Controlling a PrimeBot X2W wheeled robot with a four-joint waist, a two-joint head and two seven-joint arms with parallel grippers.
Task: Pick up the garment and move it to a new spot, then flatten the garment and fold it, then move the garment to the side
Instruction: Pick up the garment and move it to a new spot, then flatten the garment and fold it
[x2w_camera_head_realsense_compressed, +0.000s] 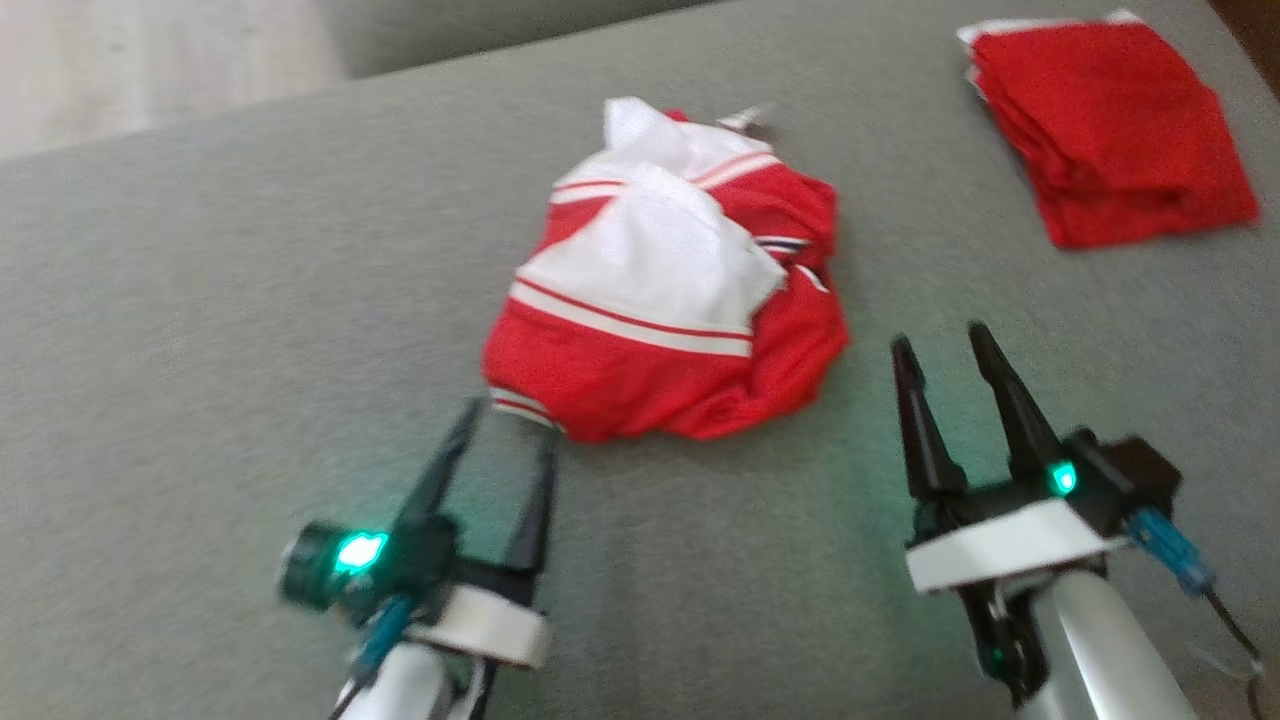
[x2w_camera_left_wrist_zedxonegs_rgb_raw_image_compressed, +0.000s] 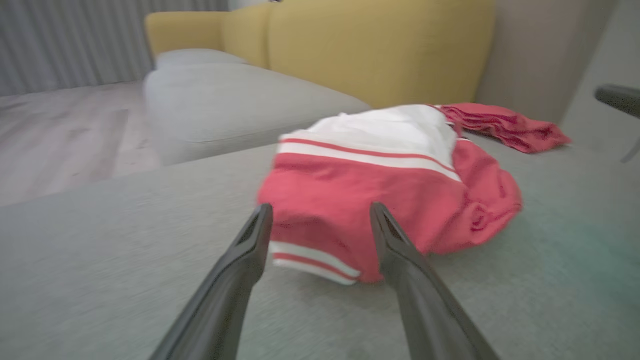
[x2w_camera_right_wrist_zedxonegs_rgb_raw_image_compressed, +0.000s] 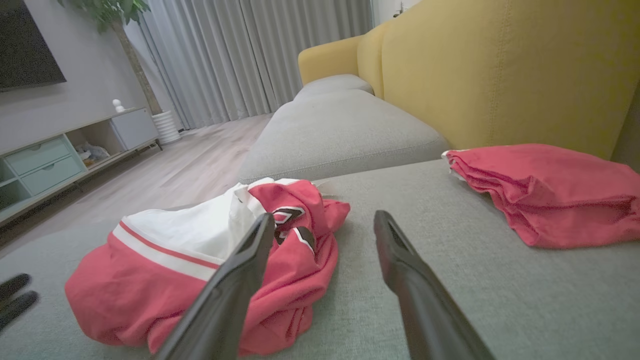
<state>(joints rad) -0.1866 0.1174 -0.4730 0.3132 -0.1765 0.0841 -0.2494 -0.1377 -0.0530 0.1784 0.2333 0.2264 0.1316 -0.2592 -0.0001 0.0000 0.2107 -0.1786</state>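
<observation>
Garment (x2w_camera_head_realsense_compressed: 665, 300), heaped on sofa seat (x2w_camera_head_realsense_compressed: 200, 350), apparently awaiting flattening; left pincer (x2w_camera_head_realsense_compressed: 508, 425) open at its hem, right pincer (x2w_camera_head_realsense_compressed: 940, 338) open, both empty.

Motion blur smears the garment (x2w_camera_left_wrist_zedxonegs_rgb_raw_image_compressed: 380, 185), and the right edge cuts off the red stack (x2w_camera_right_wrist_zedxonegs_rgb_raw_image_compressed: 560, 200).

A home living room: a yellow sofa (x2w_camera_right_wrist_zedxonegs_rgb_raw_image_compressed: 500, 75) with grey cushions (x2w_camera_right_wrist_zedxonegs_rgb_raw_image_compressed: 340, 130), long grey curtains (x2w_camera_right_wrist_zedxonegs_rgb_raw_image_compressed: 250, 55), a dark TV (x2w_camera_right_wrist_zedxonegs_rgb_raw_image_compressed: 25, 45) on the wall above a low cabinet (x2w_camera_right_wrist_zedxonegs_rgb_raw_image_compressed: 45, 160) with drawers, a potted plant (x2w_camera_right_wrist_zedxonegs_rgb_raw_image_compressed: 125, 30), and a wooden floor (x2w_camera_right_wrist_zedxonegs_rgb_raw_image_compressed: 200, 160).
</observation>
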